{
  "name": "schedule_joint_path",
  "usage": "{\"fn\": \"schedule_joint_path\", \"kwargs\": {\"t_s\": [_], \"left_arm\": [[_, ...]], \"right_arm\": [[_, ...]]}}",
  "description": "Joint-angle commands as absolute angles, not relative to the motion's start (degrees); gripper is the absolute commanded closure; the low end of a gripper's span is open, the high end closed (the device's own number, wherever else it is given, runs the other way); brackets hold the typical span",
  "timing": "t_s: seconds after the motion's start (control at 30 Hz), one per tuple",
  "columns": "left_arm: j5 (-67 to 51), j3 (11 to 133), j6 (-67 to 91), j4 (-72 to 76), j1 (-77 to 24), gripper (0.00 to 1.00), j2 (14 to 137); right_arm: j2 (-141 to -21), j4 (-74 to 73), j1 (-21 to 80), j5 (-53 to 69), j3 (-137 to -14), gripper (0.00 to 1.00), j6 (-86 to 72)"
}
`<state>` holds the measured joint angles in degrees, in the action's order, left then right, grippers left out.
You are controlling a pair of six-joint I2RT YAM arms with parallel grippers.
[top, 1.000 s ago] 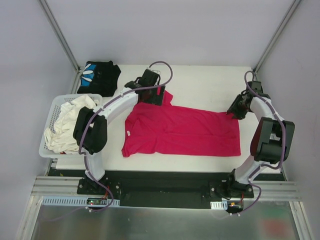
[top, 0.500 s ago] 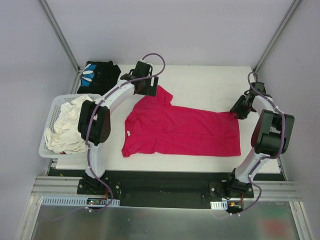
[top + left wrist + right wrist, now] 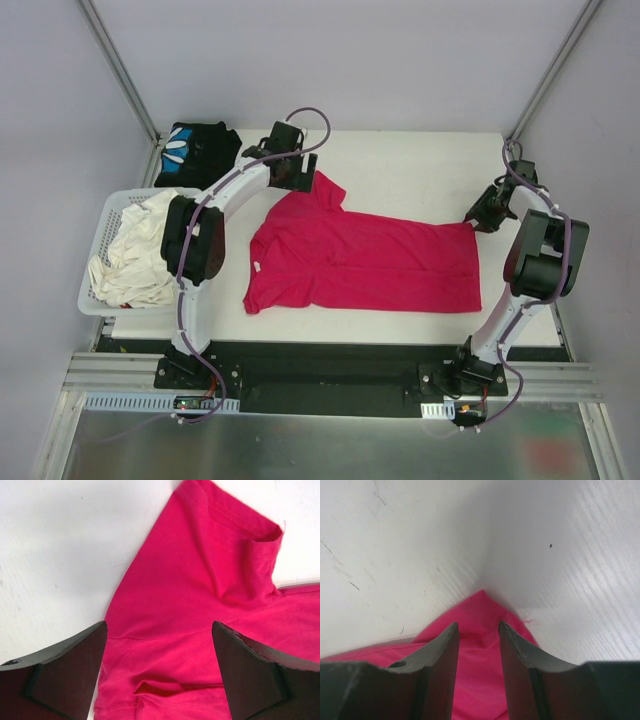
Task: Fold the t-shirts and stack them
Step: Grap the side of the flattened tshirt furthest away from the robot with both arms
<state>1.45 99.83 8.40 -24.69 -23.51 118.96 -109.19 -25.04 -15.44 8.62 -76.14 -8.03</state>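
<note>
The left gripper [image 3: 298, 176], seen from the overhead camera, hangs with its jaws spread wide over the far left sleeve of the magenta-red t-shirt [image 3: 360, 265], which lies flat and spread sideways across the middle of the white table [image 3: 420, 165], neck end to the left. The right gripper [image 3: 480, 212] is at the shirt's far right corner, part open at that corner, and the cloth there is drawn out into a point toward it. The black t-shirt [image 3: 200, 150] with the blue-and-white print sits folded at the far left corner of the table, well apart from both grippers. A white lattice basket [image 3: 100, 228] with pale cloth in it stands at the left edge. From the left wrist camera, the left gripper [image 3: 159, 626] is wide open above the cloth, the sleeve [image 3: 210, 555] lying beyond and between its two dark fingers [image 3: 65, 665], not touching them. From the right wrist camera, the right gripper [image 3: 479, 627] is part open over the magenta-red t-shirt [image 3: 482, 607], whose corner rises in a small peak just past the fingertips, bare table [image 3: 545, 540] behind.
</note>
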Motion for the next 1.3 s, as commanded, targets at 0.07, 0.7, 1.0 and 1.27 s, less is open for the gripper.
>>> {"fn": "schedule_joint_path", "kwargs": {"t_s": [0.07,0.7,1.0,1.27], "left_arm": [[-1.5,103.8,6.6,-23.7,-22.9,0.15,119.1],[-1.8,104.2,5.7,-23.7,-22.9,0.16,118.9],[-1.7,104.2,5.4,-23.6,-22.9,0.15,118.1],[-1.8,104.9,5.1,-23.6,-22.8,0.15,118.8]], "right_arm": [[-111.4,-23.6,-16.7,9.7,-79.5,0.60,-7.6],[-113.0,-21.5,-17.1,9.3,-78.3,0.62,-8.3],[-114.5,-24.0,-17.1,7.5,-80.0,0.62,-9.1],[-114.7,-25.0,-17.0,5.5,-80.4,0.62,-9.5]]}}
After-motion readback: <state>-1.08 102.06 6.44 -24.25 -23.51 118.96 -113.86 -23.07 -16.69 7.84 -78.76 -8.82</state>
